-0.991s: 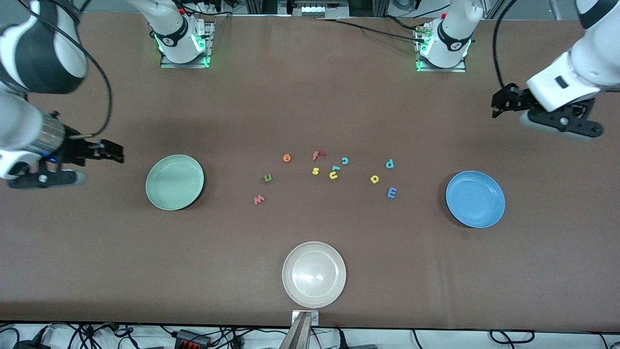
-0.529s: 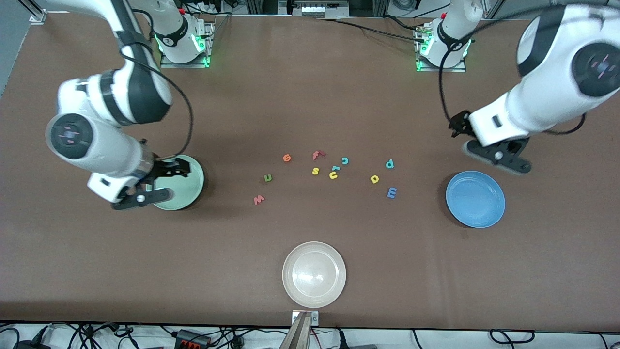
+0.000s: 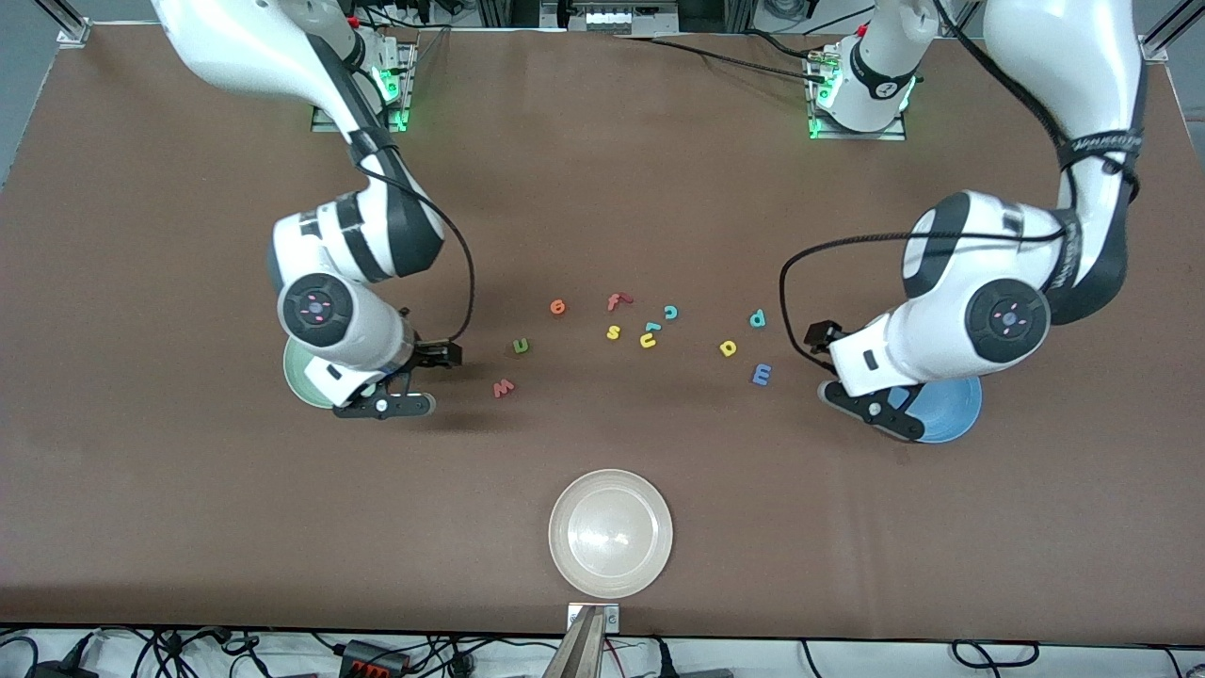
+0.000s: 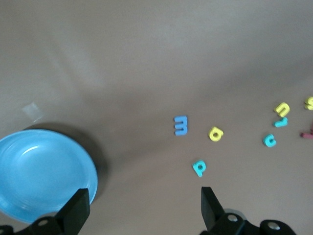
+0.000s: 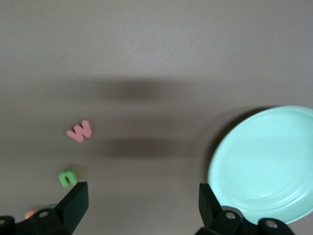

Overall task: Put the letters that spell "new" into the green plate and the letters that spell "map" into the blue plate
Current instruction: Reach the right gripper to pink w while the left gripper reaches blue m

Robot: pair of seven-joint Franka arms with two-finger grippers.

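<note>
Left tool [image 4: 142, 213] wide open, empty, over tabletop [image 3: 602, 188] beside blue plate [image 4: 39, 171]. Right tool [image 5: 139, 205] wide open, empty, beside green plate [image 5: 264, 161], near pink w [image 5: 80, 130].

This place is a robotics lab. Two white arms [image 3: 348, 282] stand on metal base plates [image 3: 358, 118] with green lights, bolted to a wide table [image 3: 602, 188] covered with brown mat. Along the table edges lie many black cables [image 3: 377, 654] and power bricks. Aluminium frame profiles [image 3: 56, 19] stand at the corners. The foam letters [image 3: 648, 337] and plastic plates [image 3: 610, 533] look like test props, not home things.
</note>
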